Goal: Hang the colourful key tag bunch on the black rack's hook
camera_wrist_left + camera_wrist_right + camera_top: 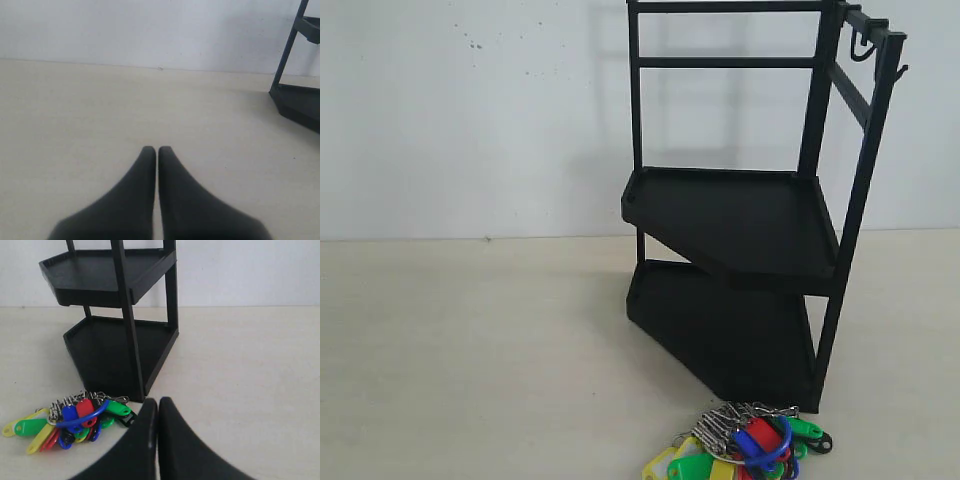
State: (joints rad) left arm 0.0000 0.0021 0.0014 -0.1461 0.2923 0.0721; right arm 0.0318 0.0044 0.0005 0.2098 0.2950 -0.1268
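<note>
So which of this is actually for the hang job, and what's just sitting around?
For the job:
colourful key tag bunch
black rack
hook on its top rail
right tool, close to the bunch

Not part of it:
left tool
table
wall

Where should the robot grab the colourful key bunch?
Probably the blue loop, from above with the nearer right gripper. It arches up over the key tag bunch, whose tags lie flat, so the gripper can pinch it and leave an opening for the hook.
</note>
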